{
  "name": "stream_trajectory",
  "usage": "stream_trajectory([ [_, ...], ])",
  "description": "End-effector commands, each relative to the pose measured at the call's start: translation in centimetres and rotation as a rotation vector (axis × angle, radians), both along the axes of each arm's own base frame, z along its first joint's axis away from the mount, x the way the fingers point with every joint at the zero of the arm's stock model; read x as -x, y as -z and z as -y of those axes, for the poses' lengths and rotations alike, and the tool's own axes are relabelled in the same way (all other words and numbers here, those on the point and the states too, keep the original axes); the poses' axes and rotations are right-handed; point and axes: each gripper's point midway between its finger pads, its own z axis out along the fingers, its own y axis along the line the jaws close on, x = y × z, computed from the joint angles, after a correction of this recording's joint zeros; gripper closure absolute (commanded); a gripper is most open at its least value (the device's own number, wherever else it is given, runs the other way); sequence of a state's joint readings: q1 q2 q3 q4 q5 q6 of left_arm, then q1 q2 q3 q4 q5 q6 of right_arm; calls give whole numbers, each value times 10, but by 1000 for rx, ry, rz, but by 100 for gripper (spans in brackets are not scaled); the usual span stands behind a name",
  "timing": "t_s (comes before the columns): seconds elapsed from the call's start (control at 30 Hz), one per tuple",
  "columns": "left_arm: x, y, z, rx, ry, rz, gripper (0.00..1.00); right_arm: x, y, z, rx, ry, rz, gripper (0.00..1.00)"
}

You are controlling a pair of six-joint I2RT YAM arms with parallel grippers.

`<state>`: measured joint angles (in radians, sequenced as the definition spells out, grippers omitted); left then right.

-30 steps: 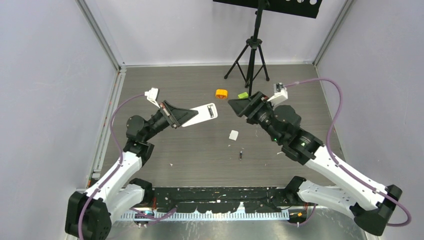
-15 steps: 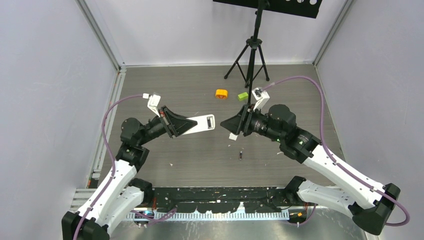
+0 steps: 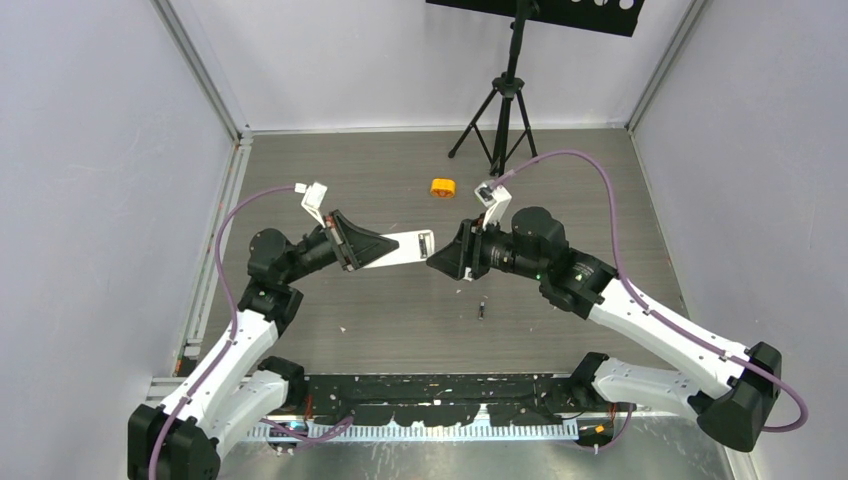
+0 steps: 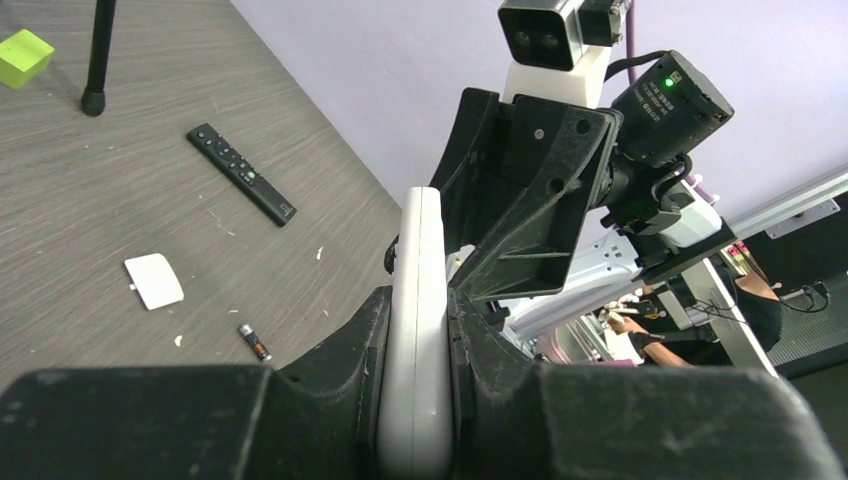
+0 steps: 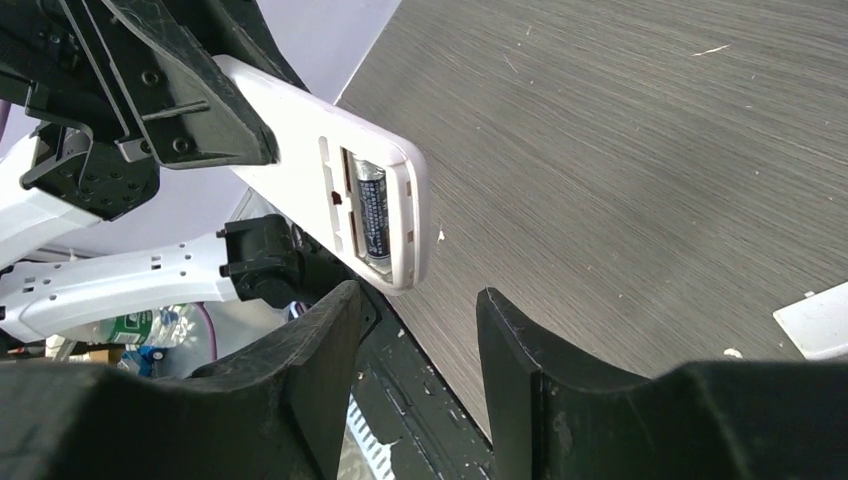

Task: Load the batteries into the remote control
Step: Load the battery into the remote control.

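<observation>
My left gripper [image 3: 385, 247] is shut on a white remote control [image 3: 408, 246] and holds it above the table, its free end towards the right arm. In the left wrist view the remote [image 4: 417, 330] stands edge-on between the fingers. In the right wrist view the remote [image 5: 330, 170] shows its open compartment with one dark grey battery [image 5: 372, 212] in it. My right gripper [image 3: 435, 262] is open and empty, its tips [image 5: 420, 310] just short of the remote's end. Another battery [image 3: 481, 311], dark with an orange band, lies on the table and also shows in the left wrist view [image 4: 254, 342].
A white compartment cover [image 4: 153, 280] lies on the table below the right gripper. A black remote [image 4: 243, 174] lies beyond it. An orange round block [image 3: 443, 187], a lime green block [image 4: 24, 57] and a tripod [image 3: 505, 110] stand at the back.
My right arm has swung left and down, bringing its open gripper up to the remote's free end. The left gripper has shifted the remote slightly. The green block is now hidden in the top view.
</observation>
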<state>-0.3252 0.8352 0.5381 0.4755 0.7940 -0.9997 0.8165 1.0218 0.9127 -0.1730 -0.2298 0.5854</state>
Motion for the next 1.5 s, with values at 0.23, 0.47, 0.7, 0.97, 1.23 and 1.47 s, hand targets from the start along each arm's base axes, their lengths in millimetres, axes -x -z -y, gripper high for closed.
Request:
stream_trajectory([
  [0.23,9,-37,0,57,31,108,100,-6,-42,0,-98,35,100,45],
  [0.47,11,-39,0,63,39,113,100,-11,-47,5,-123,83,106,48],
  [0.7,12,-42,0,73,45,111,100,-11,-44,0,-120,61,92,53],
  [0.97,15,-53,1,107,67,119,100,-8,-44,-6,-118,31,88,55],
  [1.23,20,-57,1,121,90,129,100,-11,-41,-9,-115,31,76,58],
  [1.47,22,-55,2,119,107,130,100,-12,-39,-16,-120,14,66,58],
])
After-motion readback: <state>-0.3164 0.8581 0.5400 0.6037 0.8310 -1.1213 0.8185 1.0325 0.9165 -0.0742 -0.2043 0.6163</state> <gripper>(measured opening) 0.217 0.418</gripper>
